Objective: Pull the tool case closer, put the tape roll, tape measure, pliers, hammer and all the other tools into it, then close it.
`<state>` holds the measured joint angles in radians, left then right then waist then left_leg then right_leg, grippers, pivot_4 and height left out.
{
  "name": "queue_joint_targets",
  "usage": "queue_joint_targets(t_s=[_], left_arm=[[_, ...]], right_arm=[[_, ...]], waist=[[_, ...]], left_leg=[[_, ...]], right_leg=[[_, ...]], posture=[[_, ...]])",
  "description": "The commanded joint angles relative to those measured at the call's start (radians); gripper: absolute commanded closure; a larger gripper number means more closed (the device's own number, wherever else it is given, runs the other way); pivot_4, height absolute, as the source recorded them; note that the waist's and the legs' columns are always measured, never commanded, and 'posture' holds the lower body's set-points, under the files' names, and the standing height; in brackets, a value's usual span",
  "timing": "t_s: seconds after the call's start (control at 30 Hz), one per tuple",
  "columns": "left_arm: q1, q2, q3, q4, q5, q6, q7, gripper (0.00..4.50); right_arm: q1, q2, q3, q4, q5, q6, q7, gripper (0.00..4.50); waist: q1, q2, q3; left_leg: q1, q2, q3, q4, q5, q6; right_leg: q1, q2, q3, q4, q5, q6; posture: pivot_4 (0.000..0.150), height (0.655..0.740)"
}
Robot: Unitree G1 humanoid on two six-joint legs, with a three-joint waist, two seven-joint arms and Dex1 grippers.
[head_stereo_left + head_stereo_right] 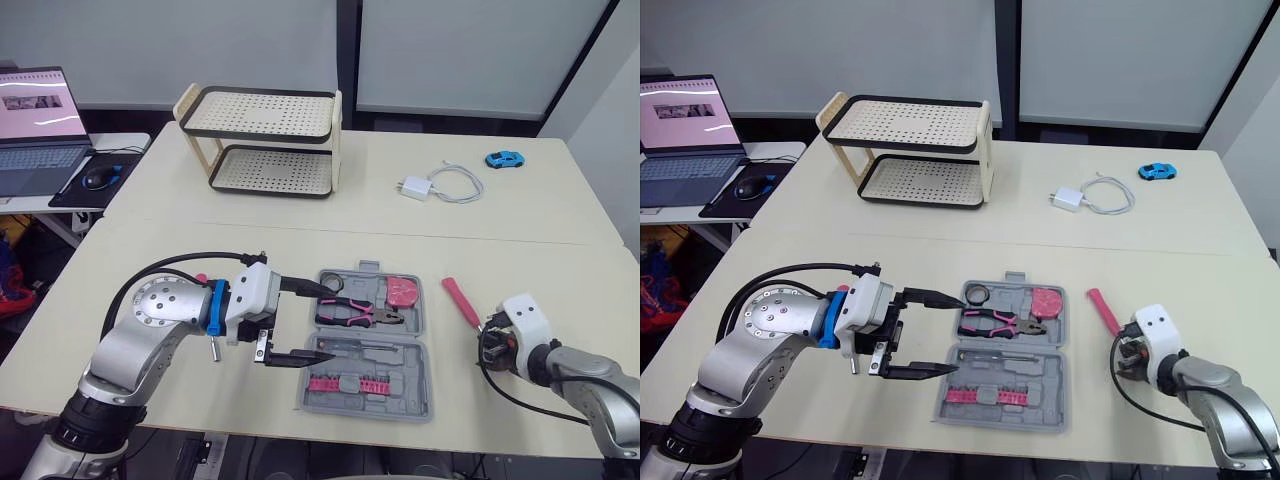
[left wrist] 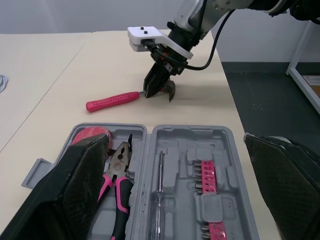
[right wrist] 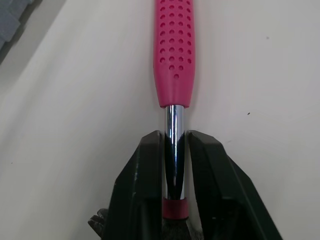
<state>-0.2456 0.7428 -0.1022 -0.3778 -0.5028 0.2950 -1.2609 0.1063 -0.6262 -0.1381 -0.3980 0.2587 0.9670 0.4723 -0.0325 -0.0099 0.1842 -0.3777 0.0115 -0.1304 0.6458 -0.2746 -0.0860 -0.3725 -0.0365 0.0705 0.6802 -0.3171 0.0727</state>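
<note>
On pale table [image 1: 500, 215], open case [image 1: 372, 353], rack [image 1: 260, 112]; laptop [image 1: 40, 130] on side desk

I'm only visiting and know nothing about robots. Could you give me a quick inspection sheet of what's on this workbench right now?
Surface: pale table.
Job's things: grey tool case lies open, with pliers and pink bits inside; hammer lies on the table to its right.
Clutter: two-tier rack, white charger, blue toy car.
Grippers: left gripper open at the case's left edge; right gripper shut on the hammer's metal shaft.
Cables: charger's white cable, loosely looped.
Surroundings: laptop and mouse on a side desk.
</note>
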Motion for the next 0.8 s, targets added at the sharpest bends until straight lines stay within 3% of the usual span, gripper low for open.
queue_joint_targets(t_s=[0.03, 0.1, 0.23, 0.33, 0.8], left_arm=[[-0.002, 0.009, 0.014, -0.008, -0.011, -0.015, -0.014, 0.0], [-0.002, 0.011, 0.015, -0.007, -0.011, -0.014, -0.018, 0.0], [-0.009, 0.004, 0.006, -0.01, -0.009, -0.006, -0.017, 0.0], [-0.023, -0.007, -0.007, -0.01, -0.008, 0.0, -0.012, 0.0], [-0.032, -0.014, -0.02, -0.004, -0.004, -0.005, -0.017, 0.0]], right_arm=[[0.071, -0.086, -0.063, -0.049, 0.019, -0.118, 0.112, 2.57], [0.122, -0.129, -0.09, -0.045, 0.025, -0.193, 0.175, 2.11], [0.129, -0.08, -0.154, 0.045, 0.049, -0.361, 0.204, 2.11], [0.109, -0.07, -0.114, 0.126, 0.011, -0.456, 0.211, 2.11], [0.026, -0.032, -0.021, 0.16, 0.012, -0.321, 0.165, 2.11]], waist=[[0.002, 0.001, 0.0], [0.002, 0.0, 0.0], [-0.004, -0.002, 0.0], [-0.007, -0.002, 0.0], [-0.001, -0.002, 0.0]], left_leg=[[0.0, 0.0, 0.0, 0.0, 0.0, 0.0], [-0.001, -0.001, 0.0, 0.0, 0.0, 0.0], [0.0, 0.0, 0.0, 0.0, 0.0, 0.0], [0.002, 0.0, 0.0, 0.0, 0.0, 0.0], [0.002, 0.0, 0.0, 0.0, 0.0, 0.0]], right_leg=[[0.0, 0.0, 0.0, 0.0, 0.0, 0.0], [0.0, 0.0, 0.0, -0.001, 0.0, 0.0], [0.0, 0.0, 0.0, 0.0, 0.0, 0.0], [0.002, 0.0, 0.0, 0.0, 0.0, 0.0], [0.002, 0.0, 0.0, 0.0, 0.0, 0.0]], posture=[[0.15, 0.735], [0.15, 0.735], [0.15, 0.735], [0.15, 0.735], [0.15, 0.735]])
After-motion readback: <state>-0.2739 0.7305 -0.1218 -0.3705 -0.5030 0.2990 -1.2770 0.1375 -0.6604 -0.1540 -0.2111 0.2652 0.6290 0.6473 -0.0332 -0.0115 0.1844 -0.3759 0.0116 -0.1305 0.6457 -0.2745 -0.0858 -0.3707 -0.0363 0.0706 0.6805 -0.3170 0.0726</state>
